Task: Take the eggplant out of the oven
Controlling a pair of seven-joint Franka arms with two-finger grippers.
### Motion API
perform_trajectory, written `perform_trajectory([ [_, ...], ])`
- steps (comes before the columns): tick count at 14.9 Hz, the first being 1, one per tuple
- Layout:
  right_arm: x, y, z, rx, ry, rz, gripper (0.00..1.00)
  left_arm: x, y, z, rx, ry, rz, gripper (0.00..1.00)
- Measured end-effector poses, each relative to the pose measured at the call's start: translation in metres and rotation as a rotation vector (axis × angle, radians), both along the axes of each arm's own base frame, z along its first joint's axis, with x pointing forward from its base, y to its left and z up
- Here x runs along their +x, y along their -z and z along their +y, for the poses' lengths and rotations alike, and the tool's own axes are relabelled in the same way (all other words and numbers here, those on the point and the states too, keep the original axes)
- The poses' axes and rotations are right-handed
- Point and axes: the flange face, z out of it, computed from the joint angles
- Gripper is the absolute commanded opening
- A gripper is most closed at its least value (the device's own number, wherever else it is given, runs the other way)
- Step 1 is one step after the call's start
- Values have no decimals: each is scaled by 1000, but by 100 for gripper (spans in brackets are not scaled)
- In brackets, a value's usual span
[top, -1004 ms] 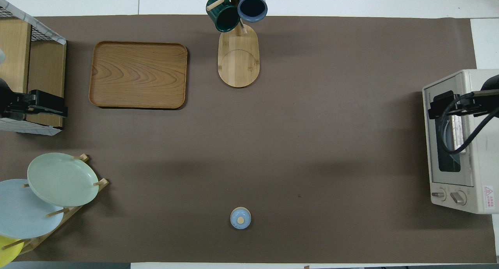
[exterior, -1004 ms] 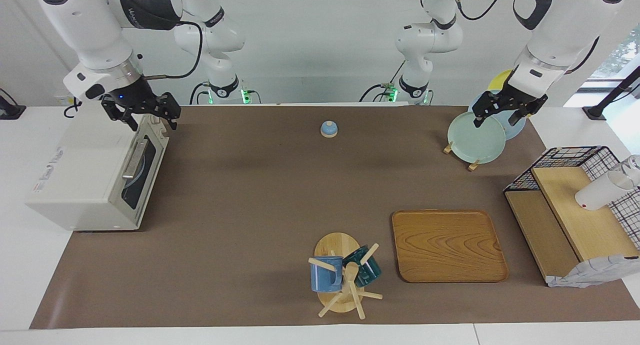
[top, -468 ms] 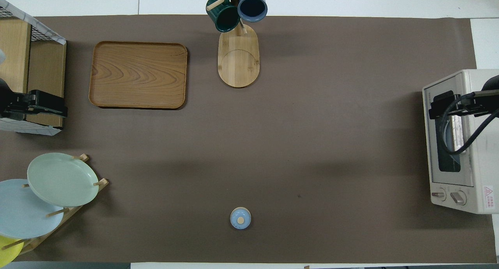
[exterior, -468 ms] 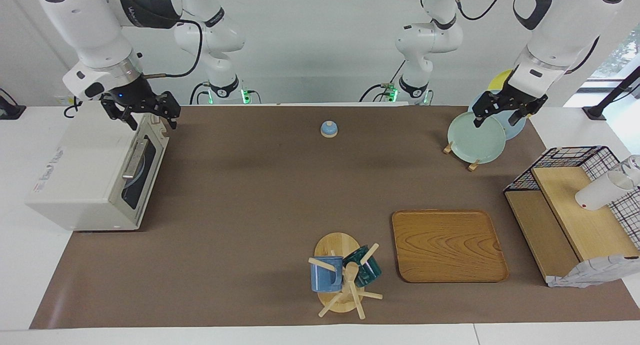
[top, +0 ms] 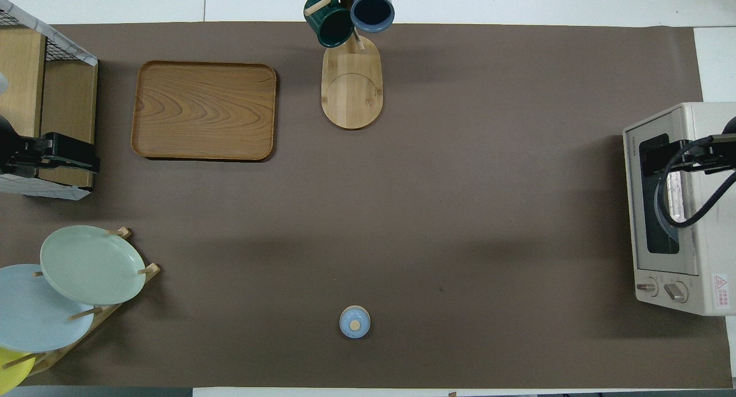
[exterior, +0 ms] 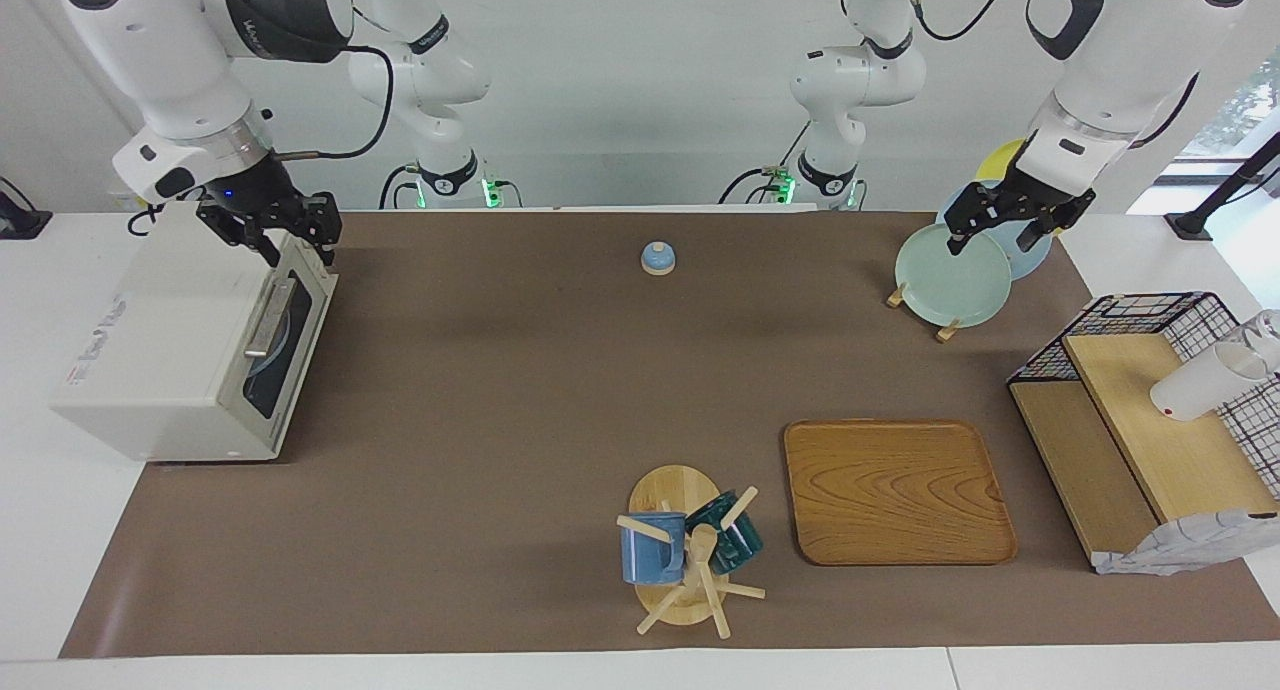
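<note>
The off-white oven (exterior: 170, 350) stands at the right arm's end of the table, its dark glass door shut and the metal bar handle (exterior: 268, 318) across the door. In the overhead view the oven (top: 690, 213) shows the same shut door. The eggplant is hidden. My right gripper (exterior: 285, 235) hangs just over the top edge of the door; from above, the right gripper (top: 655, 158) covers part of the door glass. My left gripper (exterior: 1000, 232) waits open near the plate rack, holding nothing.
A plate rack (exterior: 945, 325) with green, blue and yellow plates stands near the left gripper. A small blue lidded pot (exterior: 658, 258), a wooden tray (exterior: 895, 490), a mug tree (exterior: 690, 550) with two mugs and a wire shelf (exterior: 1140, 420) with a white cup are on the table.
My right gripper has shifted a little toward the oven's top, away from the table's middle. The left arm and the oven door have not moved.
</note>
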Motion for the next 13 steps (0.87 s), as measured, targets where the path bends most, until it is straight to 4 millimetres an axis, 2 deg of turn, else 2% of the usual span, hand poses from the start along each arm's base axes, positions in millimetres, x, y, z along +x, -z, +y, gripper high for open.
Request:
perform_trajectory([
  [2, -6, 21, -4, -10, 2, -15, 0, 0, 0, 0, 0, 0, 0, 100],
  [4, -11, 39, -17, -19, 22, -17, 0, 0, 0, 0, 0, 0, 0, 100],
  [6, -16, 51, -36, -62, 35, 0, 0, 0, 0, 0, 0, 0, 0, 100],
  [10, -19, 76, -49, -118, 27, 11, 0, 0, 0, 0, 0, 0, 0, 100],
  [13, -21, 99, -69, -160, -9, 7, 0, 0, 0, 0, 0, 0, 0, 100],
])
